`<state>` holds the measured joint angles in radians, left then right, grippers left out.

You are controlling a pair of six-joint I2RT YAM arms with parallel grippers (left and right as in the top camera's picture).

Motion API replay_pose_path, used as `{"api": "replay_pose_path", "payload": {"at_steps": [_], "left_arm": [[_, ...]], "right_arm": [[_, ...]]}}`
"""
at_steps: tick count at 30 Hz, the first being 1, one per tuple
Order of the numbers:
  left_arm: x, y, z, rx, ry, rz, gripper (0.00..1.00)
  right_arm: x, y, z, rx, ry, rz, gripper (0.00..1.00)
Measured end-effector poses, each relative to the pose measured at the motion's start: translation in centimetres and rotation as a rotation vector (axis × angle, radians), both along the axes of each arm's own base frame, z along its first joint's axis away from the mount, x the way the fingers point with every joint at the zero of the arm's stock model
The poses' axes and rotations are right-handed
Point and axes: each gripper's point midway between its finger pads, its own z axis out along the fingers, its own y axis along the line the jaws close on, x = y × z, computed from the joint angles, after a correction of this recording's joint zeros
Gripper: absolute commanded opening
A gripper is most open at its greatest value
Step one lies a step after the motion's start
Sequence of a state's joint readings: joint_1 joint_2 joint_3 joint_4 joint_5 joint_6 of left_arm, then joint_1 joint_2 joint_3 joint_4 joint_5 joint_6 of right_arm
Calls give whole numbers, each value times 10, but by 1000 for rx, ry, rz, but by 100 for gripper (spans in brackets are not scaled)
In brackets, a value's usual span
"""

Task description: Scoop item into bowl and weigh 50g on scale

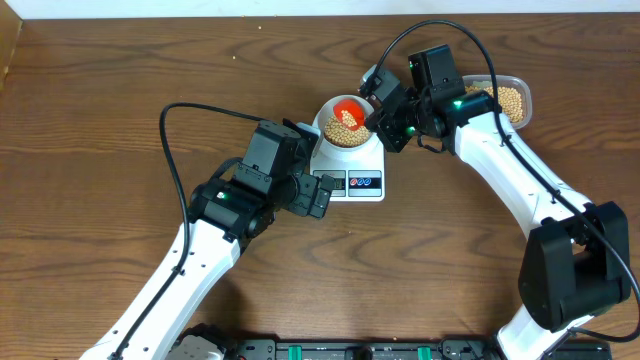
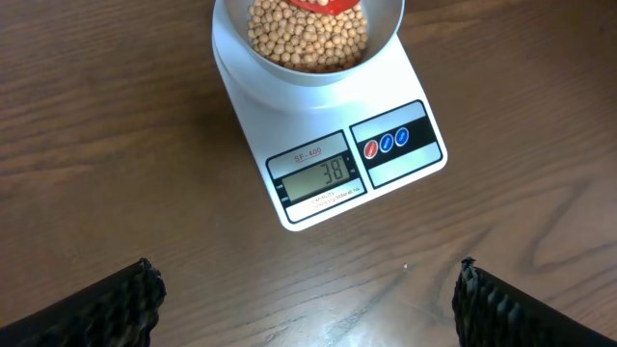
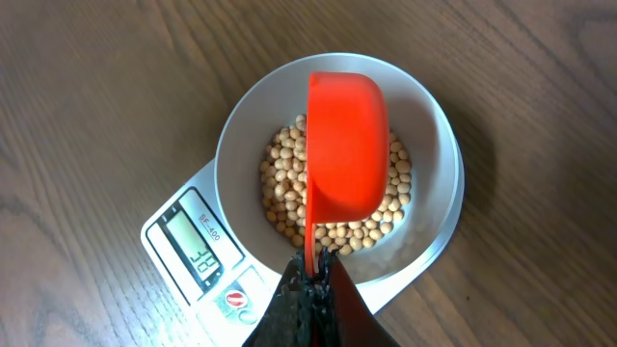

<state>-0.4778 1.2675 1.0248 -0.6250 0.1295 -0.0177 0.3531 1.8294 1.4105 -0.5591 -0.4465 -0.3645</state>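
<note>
A white bowl (image 1: 325,113) (image 3: 429,125) (image 2: 381,29) stands on the white scale (image 1: 348,168) (image 2: 318,135) (image 3: 174,241) and holds tan beans (image 1: 344,132) (image 3: 284,183) (image 2: 308,39). The display reads 38. My right gripper (image 1: 385,118) (image 3: 313,265) is shut on the handle of a red scoop (image 1: 349,110) (image 3: 347,145), which is tipped on its side over the bowl. My left gripper (image 1: 318,198) (image 2: 304,299) is open and empty above the left edge of the scale.
A clear plastic tub (image 1: 525,95) with more beans (image 1: 510,100) sits at the back right, behind the right arm. The wooden table (image 1: 100,120) extends left and front of the scale.
</note>
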Motion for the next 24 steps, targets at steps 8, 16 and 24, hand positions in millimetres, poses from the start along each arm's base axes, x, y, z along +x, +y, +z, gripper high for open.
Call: {"api": "replay_pose_path", "payload": {"at_steps": [8, 16, 24], "left_arm": [[0, 0, 0, 0, 0, 0, 98], [0, 0, 0, 0, 0, 0, 98], [0, 0, 0, 0, 0, 0, 98]], "right_arm": [[0, 0, 0, -3, -4, 3, 1], [0, 0, 0, -14, -23, 27, 1], [0, 0, 0, -27, -46, 56, 1]]}}
